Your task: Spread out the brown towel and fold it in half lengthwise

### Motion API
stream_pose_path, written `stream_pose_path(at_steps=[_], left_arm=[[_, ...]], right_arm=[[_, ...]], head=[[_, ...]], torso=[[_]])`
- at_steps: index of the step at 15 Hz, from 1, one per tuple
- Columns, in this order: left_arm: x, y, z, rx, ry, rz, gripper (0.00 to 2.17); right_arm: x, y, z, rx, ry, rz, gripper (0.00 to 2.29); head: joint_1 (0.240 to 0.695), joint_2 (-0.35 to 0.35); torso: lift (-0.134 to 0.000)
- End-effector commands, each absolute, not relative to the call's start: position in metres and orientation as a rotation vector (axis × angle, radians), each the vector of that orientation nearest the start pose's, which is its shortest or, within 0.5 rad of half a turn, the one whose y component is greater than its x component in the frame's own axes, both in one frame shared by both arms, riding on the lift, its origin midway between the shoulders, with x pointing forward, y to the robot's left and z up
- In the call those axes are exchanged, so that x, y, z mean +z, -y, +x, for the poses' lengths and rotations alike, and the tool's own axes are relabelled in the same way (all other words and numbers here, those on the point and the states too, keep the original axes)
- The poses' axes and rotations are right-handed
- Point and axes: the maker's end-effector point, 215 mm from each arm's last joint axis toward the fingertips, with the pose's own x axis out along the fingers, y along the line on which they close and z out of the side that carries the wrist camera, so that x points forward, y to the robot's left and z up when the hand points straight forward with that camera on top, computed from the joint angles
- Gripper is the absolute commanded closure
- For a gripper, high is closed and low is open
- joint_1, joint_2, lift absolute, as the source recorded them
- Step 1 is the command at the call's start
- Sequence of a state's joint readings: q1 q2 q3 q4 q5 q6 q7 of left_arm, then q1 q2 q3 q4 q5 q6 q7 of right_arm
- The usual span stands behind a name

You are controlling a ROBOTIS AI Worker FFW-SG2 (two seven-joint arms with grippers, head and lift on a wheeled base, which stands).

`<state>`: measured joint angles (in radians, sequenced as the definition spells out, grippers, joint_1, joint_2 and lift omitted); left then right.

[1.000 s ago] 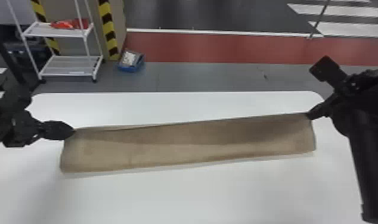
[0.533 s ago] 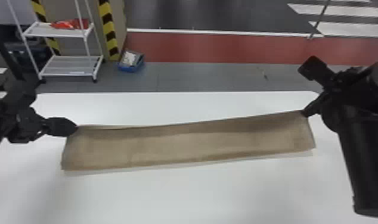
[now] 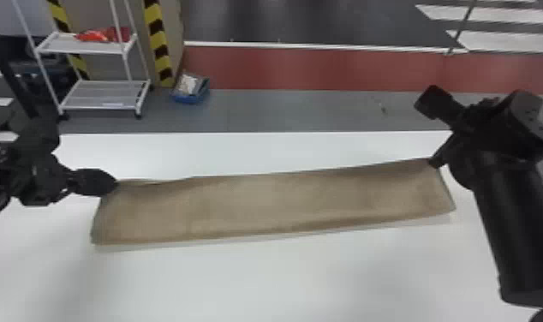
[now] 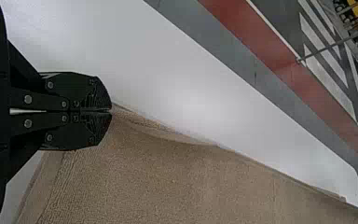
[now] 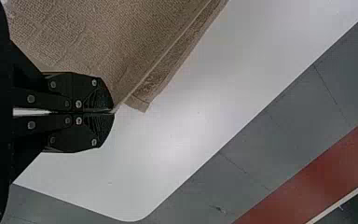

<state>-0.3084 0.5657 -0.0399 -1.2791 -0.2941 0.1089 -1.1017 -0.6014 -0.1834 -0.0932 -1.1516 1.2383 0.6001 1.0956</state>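
The brown towel [image 3: 275, 201] lies as a long narrow strip across the white table. At its far left corner is my left gripper [image 3: 115, 184], and at its far right corner my right gripper [image 3: 433, 162]. In the left wrist view my left gripper [image 4: 111, 111] is shut on a corner of the towel [image 4: 182, 182], its fingertips pressed together. My right gripper [image 5: 113, 112] in the right wrist view is likewise shut on a towel corner, with a second layer of the towel [image 5: 121, 42] showing just past the upper edge.
The white table [image 3: 283, 282] extends in front of and behind the towel. Beyond its far edge, on the floor, stand a white shelf rack [image 3: 103, 95] at the left and a blue box [image 3: 191, 97]. Striped posts rise beside the rack.
The right gripper has moved slightly left and away from the robot, with the towel's far right corner. The left gripper has shifted slightly right, and the towel's far edge now sags a little near it.
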Motion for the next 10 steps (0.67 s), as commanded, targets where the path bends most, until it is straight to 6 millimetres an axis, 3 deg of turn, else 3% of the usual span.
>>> stream_pose_path(at_steps=[1,2,3,4,6,7,10], left_arm=[[-0.404,-0.349,0.57,-0.858,-0.545,0.68,1.84],[-0.403,-0.348,0.57,-0.858,-0.536,0.679,1.83],[-0.402,-0.346,0.571,-0.856,-0.525,0.68,1.76],[-0.401,-0.346,0.572,-0.848,-0.509,0.677,1.51],[-0.393,-0.343,0.572,-0.855,-0.465,0.672,0.35],[-0.391,-0.348,0.573,-0.826,-0.449,0.661,0.0],[-0.371,-0.362,0.579,-0.755,-0.369,0.613,0.02]], right_arm=[[-0.386,0.426,0.634,0.239,-0.991,-0.799,0.38],[-0.385,0.432,0.635,0.203,-0.988,-0.8,0.11],[-0.385,0.434,0.635,0.179,-0.987,-0.792,0.07],[-0.388,0.439,0.631,0.151,-0.996,-0.773,0.07],[-0.39,0.448,0.625,0.12,-1.004,-0.76,0.07],[-0.393,0.454,0.619,0.091,-1.016,-0.738,0.07],[-0.396,0.456,0.606,0.077,-0.991,-0.676,0.08]], head=[[0.695,-0.061],[0.695,-0.063],[0.695,-0.07],[0.695,-0.074],[0.695,-0.081],[0.695,-0.085],[0.695,-0.093]], torso=[[-0.125],[-0.125],[-0.125],[-0.125],[-0.125],[-0.125],[-0.125]])
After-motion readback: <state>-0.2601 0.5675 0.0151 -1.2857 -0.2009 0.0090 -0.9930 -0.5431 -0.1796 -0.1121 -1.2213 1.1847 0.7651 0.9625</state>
